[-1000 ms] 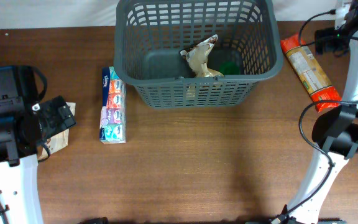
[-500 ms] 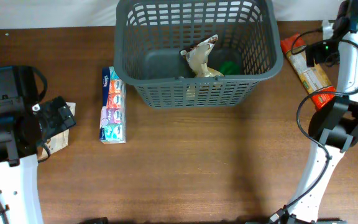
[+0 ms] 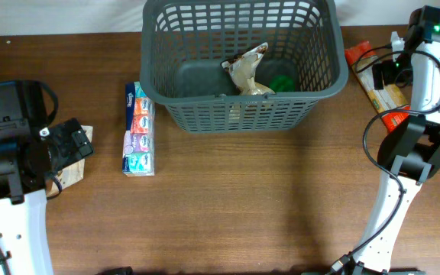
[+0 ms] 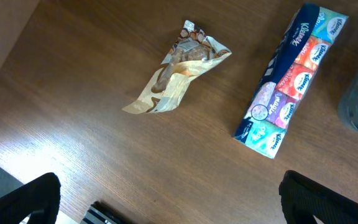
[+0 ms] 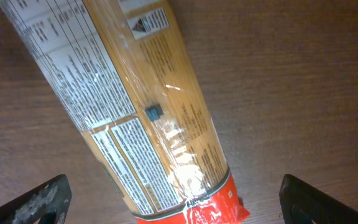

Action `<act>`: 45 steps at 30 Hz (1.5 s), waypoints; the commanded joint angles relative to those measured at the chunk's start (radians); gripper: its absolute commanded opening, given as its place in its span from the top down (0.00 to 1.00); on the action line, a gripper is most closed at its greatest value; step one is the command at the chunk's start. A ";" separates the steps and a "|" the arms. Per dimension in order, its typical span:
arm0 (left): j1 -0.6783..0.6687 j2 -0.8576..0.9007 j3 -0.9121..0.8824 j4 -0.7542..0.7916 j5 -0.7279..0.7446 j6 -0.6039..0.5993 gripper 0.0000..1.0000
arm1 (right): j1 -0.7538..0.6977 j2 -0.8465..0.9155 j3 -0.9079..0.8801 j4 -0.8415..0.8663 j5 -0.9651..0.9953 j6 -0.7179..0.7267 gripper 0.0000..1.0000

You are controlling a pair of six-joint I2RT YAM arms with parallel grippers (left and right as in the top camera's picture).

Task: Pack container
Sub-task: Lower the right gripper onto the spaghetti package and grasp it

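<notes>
container: large dark grey slotted plastic basket (image 3: 239, 114), middle of worktop's far edge | right pincer (image 5: 179, 202) spread above long clear orange-ended packet (image 5: 142, 106), far-right corner | left pincer (image 4: 176, 202) spread | we should straddle the packet mid-length, across its width, before closing

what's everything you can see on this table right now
basket: 1, dark grey, far centre of the table
crumpled snack bag: 1, tan, inside the basket
green item: 1, green, inside the basket beside that bag; too hidden to name
Kleenex tissue multipack: 1, blue, orange, purple and teal, left of the basket
empty snack wrapper: 1, tan and brown, left of the tissues
long pasta pack: 1, tan with red-orange ends, right of the basket
table: 1, dark brown wood
left claw: 1, black, open above the table
right claw: 1, black, open over the pasta pack
</notes>
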 commanded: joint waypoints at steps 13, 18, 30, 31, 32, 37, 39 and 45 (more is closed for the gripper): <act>0.005 0.002 0.011 -0.003 0.006 -0.002 0.00 | -0.046 0.036 -0.024 -0.027 -0.026 -0.083 0.01; 0.005 0.002 0.011 -0.003 0.006 -0.002 0.00 | -0.046 0.077 -0.024 -0.037 -0.026 -0.082 0.01; 0.005 0.012 0.011 0.007 0.006 -0.002 0.00 | -0.046 0.114 -0.025 -0.014 -0.026 -0.082 0.01; 0.005 0.013 0.011 0.008 0.006 -0.002 0.00 | -0.046 0.116 -0.025 -0.013 -0.026 -0.082 0.01; 0.005 0.015 0.011 0.008 0.006 -0.002 0.00 | -0.046 0.118 -0.025 -0.013 -0.026 -0.082 0.00; 0.005 0.017 0.011 0.007 0.006 -0.002 0.00 | -0.045 0.143 -0.026 -0.014 -0.041 -0.075 0.01; 0.005 0.017 0.011 0.007 0.006 -0.002 0.00 | -0.041 0.153 -0.032 -0.014 -0.041 -0.075 0.01; 0.005 0.019 0.011 0.007 0.006 -0.002 0.00 | -0.037 0.160 -0.037 0.000 -0.042 -0.075 0.01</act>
